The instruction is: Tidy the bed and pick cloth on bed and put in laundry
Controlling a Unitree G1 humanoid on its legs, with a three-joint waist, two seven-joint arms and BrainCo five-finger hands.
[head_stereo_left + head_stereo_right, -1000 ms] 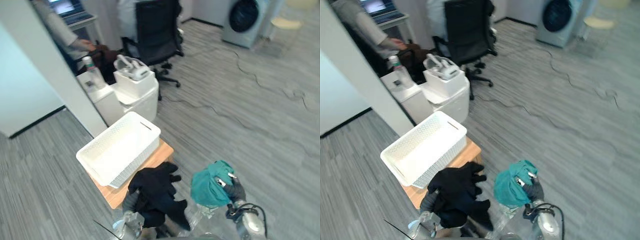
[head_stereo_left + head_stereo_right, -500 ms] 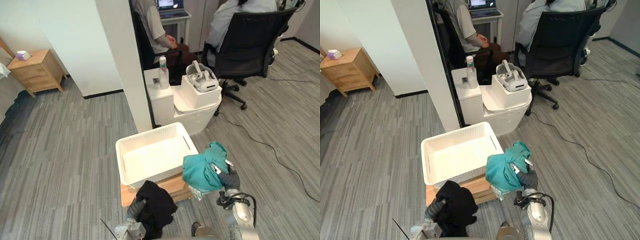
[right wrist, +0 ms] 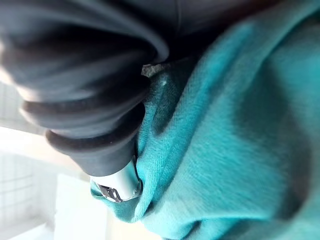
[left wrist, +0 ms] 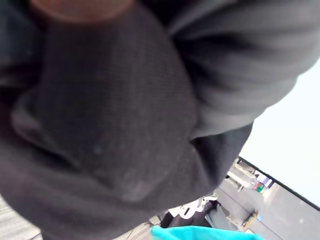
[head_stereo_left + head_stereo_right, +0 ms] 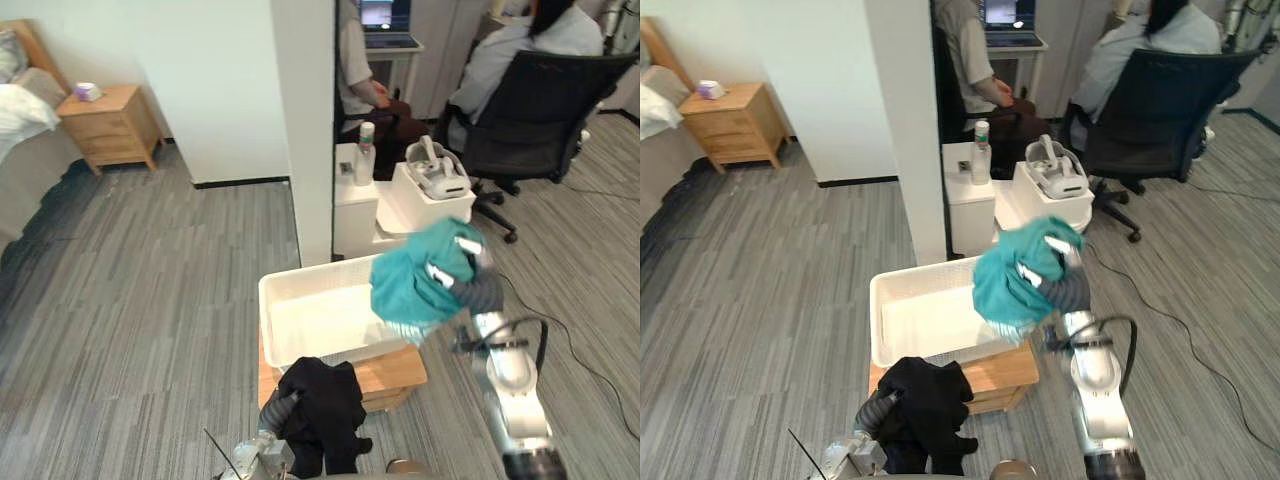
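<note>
Left eye view. Teal cloth (image 5: 415,285) clenched in the curled right hand (image 5: 475,285) above the white basket's (image 5: 268,318) right edge, seemingly for dropping in. Black cloth (image 5: 325,400) smothering the left hand (image 5: 275,408) by the wooden stand's (image 5: 392,370) front edge; grip there indiscernible.

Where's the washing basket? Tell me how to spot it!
Find the tall white pillar. Right in front of it stands a low wooden table, and the white rectangular plastic basket sits on top. Unlike the solid white boxes behind it, its sides are full of little holes and it is open on top.
</note>
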